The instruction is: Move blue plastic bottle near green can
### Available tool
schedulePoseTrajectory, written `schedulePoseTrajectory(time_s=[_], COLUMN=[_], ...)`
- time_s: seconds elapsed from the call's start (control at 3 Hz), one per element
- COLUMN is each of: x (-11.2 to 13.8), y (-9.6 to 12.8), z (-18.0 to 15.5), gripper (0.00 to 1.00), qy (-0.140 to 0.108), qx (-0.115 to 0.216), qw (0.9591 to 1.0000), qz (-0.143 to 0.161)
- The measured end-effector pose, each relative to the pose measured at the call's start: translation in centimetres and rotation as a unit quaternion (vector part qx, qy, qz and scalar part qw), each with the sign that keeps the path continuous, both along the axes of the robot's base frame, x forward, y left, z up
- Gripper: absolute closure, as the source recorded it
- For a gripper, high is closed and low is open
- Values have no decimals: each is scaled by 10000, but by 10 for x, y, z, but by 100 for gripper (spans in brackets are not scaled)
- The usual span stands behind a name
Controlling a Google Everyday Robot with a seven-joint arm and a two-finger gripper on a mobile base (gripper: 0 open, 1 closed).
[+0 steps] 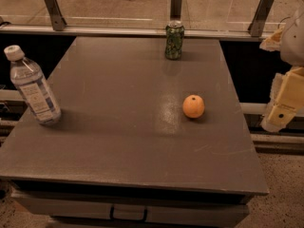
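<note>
The blue plastic bottle [31, 87] stands near the left edge of the grey table [123, 146]; it is clear and bluish with a white cap and a pale label. The green can [174, 40] stands upright at the far edge of the table, right of the middle, far from the bottle. My gripper [281, 112] is a cream-coloured shape at the right edge of the view, beyond the table's right side and level with its middle. It holds nothing that I can see and is far from both the bottle and the can.
A round orange fruit [194, 106] lies on the table right of centre, between the can and the near edge. A metal rail with posts [142, 31] runs behind the table. A drawer handle [128, 213] shows under the front edge.
</note>
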State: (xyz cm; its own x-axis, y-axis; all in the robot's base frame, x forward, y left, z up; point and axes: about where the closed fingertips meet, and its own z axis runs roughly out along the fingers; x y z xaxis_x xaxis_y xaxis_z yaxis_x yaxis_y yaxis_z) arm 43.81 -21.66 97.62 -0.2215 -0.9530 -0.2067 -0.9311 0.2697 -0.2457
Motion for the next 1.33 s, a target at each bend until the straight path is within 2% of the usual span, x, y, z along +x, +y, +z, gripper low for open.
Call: schedulePoseTrajectory(time_s=[0.33,0.67,1.0,1.33], x=[0,19,42,40], y=[0,41,125,226], z=[0,-3,2,21], gripper=[0,0,0,0], qy=[-1,-75,-231,-430], qx=[1,349,847,1309], qw=[10000,9989,9922,9766], qz=[1,292,885,1649])
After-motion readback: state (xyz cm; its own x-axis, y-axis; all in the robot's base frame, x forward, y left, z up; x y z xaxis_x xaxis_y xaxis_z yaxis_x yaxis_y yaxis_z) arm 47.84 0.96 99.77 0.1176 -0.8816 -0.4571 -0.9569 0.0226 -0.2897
